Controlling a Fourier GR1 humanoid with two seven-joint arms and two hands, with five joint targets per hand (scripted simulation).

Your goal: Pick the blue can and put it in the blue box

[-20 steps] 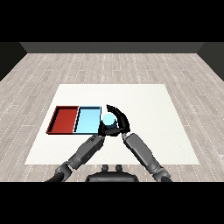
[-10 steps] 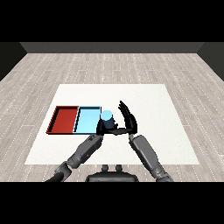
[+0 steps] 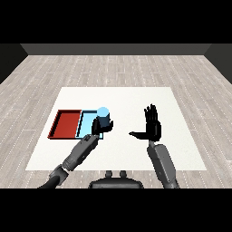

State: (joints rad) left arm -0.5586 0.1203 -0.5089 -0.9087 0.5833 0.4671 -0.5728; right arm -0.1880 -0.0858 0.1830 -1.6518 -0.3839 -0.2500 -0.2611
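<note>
The blue can (image 3: pixel 103 112) is held upright over the right end of the light blue tray (image 3: pixel 86 123); its lower part is hidden behind my left hand. My left hand (image 3: pixel 98 127) sits just in front of the can with fingers curled round it. My right hand (image 3: pixel 152 127) is open, fingers straight up and thumb out to the left. It is well to the right of the can, over bare table, and holds nothing.
A red tray (image 3: pixel 67 123) lies against the left side of the blue tray. Both trays sit on the left half of the white table (image 3: pixel 136 104). The table's near edge runs just below both forearms.
My right hand, curled round the can a second ago, has opened and pulled away to the right. The can is now held by my left hand over the blue tray. The left hand has moved left and forward with the can.
</note>
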